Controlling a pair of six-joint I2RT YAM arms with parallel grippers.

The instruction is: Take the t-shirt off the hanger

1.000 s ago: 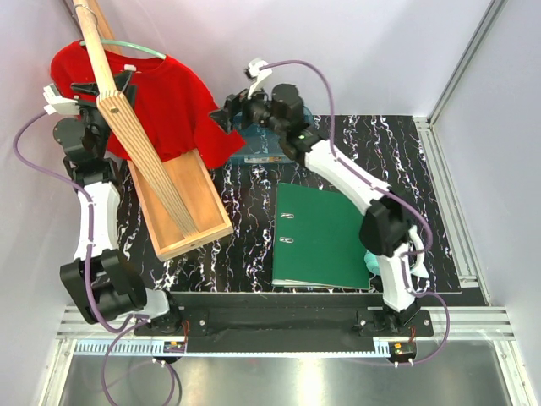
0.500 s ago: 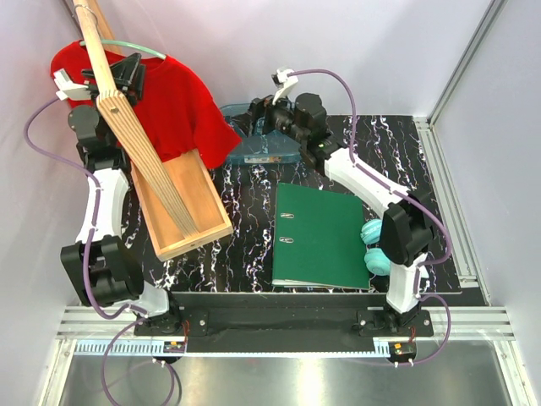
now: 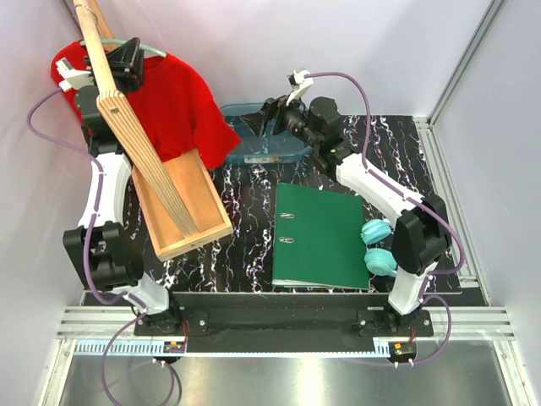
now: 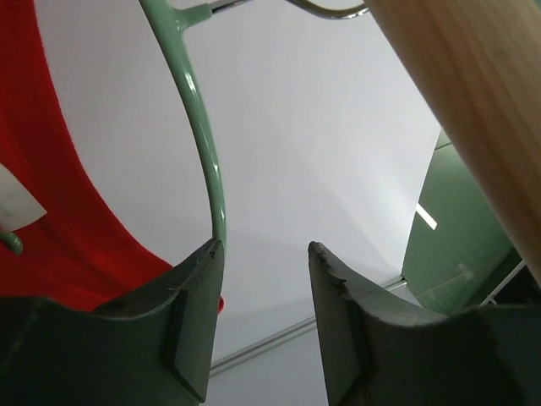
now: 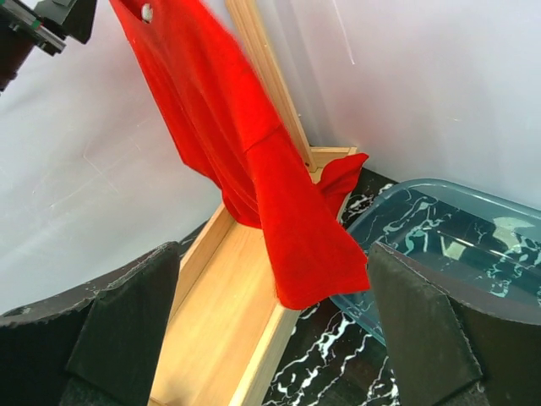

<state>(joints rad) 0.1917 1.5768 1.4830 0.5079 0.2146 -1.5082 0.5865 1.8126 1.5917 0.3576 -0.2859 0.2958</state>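
— Two worries: the left gripper (image 4: 265,247), jaws partly apart with the thin arm of the hanger (image 4: 203,127) against one finger, could knock it off the pole (image 3: 97,59) with the t-shirt (image 3: 173,101) on it, far left
— And the right gripper (image 5: 270,249)?
— Wide, empty. Where the hook sits is cut off

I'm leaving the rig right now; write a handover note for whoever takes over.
Left gripper: jaws apart, one fingertip at the pale mint-green plastic hanger, not clamped.
Right gripper: wide open, empty, facing the bright red cloth t-shirt.
T-shirt: on the hanger, by the slatted wooden pole.
Done: nothing. Left: take the t-shirt off the hanger.
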